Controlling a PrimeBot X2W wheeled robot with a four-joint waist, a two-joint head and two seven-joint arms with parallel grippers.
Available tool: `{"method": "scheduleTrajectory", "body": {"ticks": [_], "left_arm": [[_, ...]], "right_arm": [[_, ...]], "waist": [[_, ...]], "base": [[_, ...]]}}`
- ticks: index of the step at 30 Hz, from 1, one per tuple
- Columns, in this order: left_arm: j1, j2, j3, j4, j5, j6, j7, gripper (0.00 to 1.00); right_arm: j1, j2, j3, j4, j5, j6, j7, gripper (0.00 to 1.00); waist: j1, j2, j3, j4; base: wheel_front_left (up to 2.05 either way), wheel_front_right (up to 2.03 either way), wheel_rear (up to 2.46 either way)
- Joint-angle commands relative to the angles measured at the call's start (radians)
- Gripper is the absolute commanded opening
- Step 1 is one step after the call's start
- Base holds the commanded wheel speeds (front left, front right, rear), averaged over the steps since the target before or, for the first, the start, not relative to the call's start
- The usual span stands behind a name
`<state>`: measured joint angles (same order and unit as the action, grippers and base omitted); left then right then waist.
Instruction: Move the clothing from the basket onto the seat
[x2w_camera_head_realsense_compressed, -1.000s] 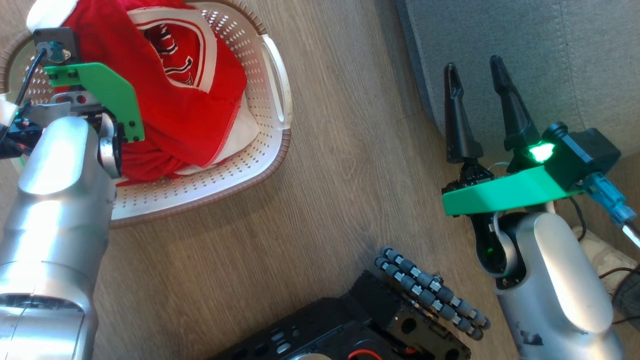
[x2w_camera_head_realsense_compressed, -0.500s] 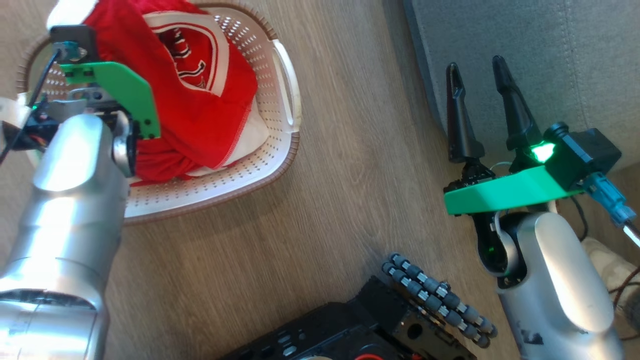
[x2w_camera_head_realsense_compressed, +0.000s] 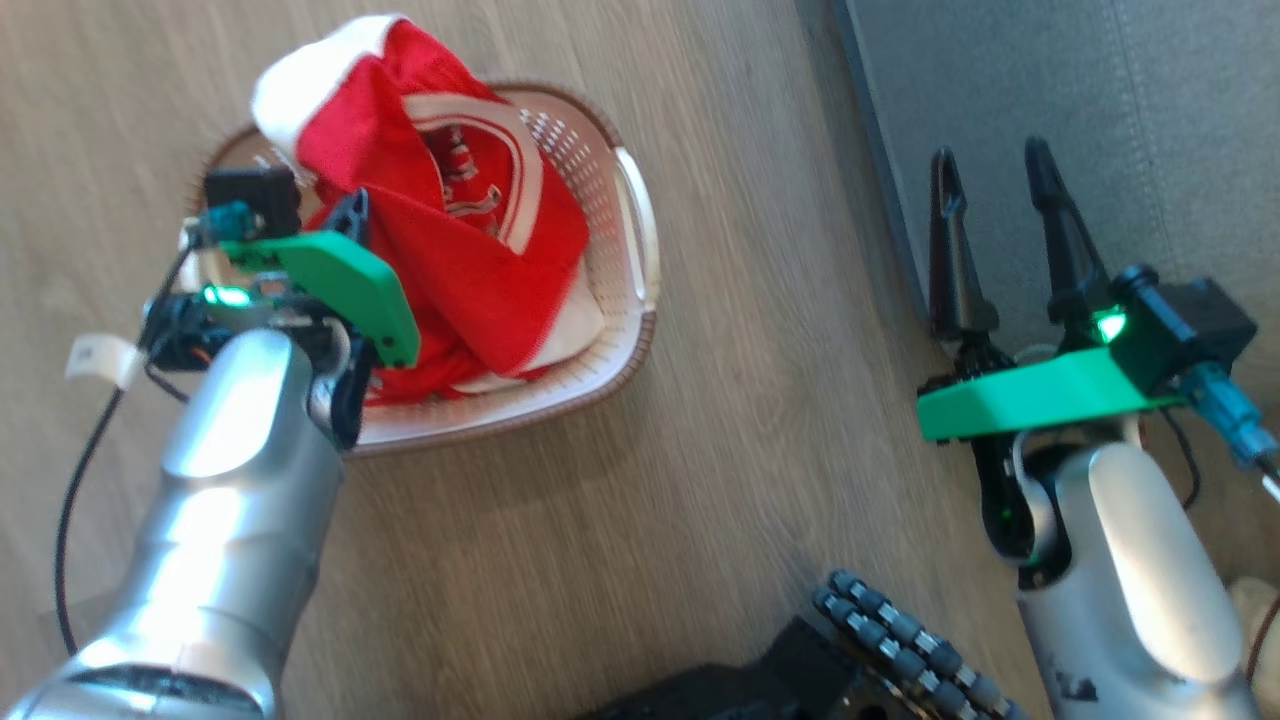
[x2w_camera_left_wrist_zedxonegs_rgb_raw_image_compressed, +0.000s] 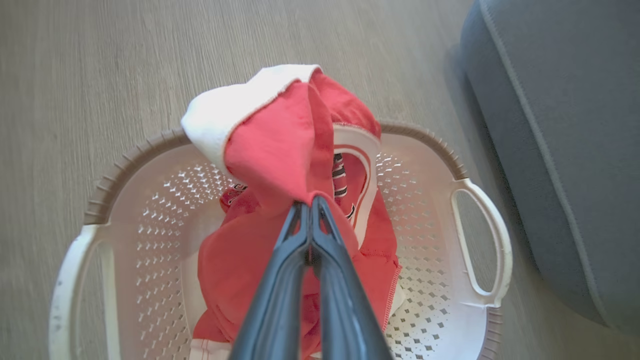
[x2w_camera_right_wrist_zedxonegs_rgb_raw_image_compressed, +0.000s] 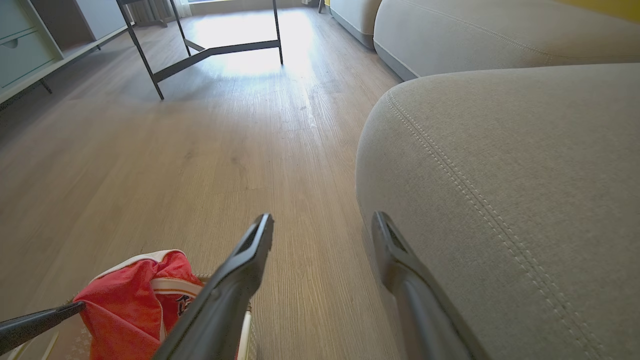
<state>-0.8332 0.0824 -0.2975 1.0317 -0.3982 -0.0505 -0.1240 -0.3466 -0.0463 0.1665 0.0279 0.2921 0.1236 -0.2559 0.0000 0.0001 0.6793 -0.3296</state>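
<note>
The red clothing with white trim and a ring-shaped emblem is bunched in the cream perforated basket on the wood floor. My left gripper is shut on a fold of the clothing and holds it up in a peak above the basket. One left finger pokes out beside the cloth. My right gripper stands open and empty at the edge of the grey seat. In the right wrist view the right gripper sits between the seat and the clothing.
Bare wood floor lies between basket and seat. My black base with grey rollers is at the bottom. Farther off stand a black metal table frame, a second grey cushion and a cabinet.
The head camera has shifted, so the basket sits further right in the picture. My left gripper has risen and pulled the red clothing up into a peak. The right gripper stays open by the seat.
</note>
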Motion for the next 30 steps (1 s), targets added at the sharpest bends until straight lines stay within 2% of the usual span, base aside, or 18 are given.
{"method": "scheduleTrajectory", "body": {"ticks": [1, 8, 14, 19, 20, 26, 30], "left_arm": [[0.026, 0.006, 0.018, -0.045, -0.010, -0.011, -0.023, 0.00], [0.145, -0.001, 0.028, -0.189, -0.051, -0.026, -0.071, 0.00], [0.257, 0.013, 0.036, -0.350, -0.074, -0.010, -0.054, 0.00], [0.351, 0.044, 0.040, -0.512, -0.083, 0.020, -0.002, 0.00], [0.389, 0.060, 0.044, -0.578, -0.087, 0.033, 0.021, 0.00], [0.487, 0.100, 0.055, -0.737, -0.092, 0.073, 0.075, 0.00], [0.528, 0.137, 0.052, -0.794, -0.085, 0.069, 0.090, 0.00]], "right_arm": [[0.050, -0.004, 0.005, -0.021, -0.011, 0.007, -0.006, 1.00], [0.122, -0.004, -0.021, 0.000, -0.045, 0.007, -0.006, 1.00], [0.190, -0.026, -0.037, 0.011, -0.056, 0.007, -0.006, 1.00], [0.223, -0.053, -0.038, 0.015, -0.058, 0.007, -0.006, 1.00], [0.230, -0.065, -0.032, 0.017, -0.058, 0.007, -0.006, 1.00], [0.250, -0.110, -0.023, 0.029, -0.060, 0.007, -0.006, 1.00], [0.263, -0.136, -0.022, 0.037, -0.057, 0.007, -0.006, 1.00]], "waist": [[0.0000, -0.0001, -0.063, 0.041], [0.0000, -0.0001, -0.217, 0.099], [0.0000, -0.0001, -0.339, 0.141], [0.0000, -0.0001, -0.416, 0.171], [0.0000, -0.0001, -0.441, 0.180], [0.0000, -0.0001, -0.512, 0.217], [0.0000, -0.0001, -0.555, 0.240]], "base": [[0.00, 0.00, 0.00], [0.00, 0.00, 0.00], [0.00, 0.00, 0.00], [0.00, 0.00, 0.00], [0.00, 0.00, 0.00], [0.00, 0.00, 0.00], [0.00, 0.00, 0.00]]}}
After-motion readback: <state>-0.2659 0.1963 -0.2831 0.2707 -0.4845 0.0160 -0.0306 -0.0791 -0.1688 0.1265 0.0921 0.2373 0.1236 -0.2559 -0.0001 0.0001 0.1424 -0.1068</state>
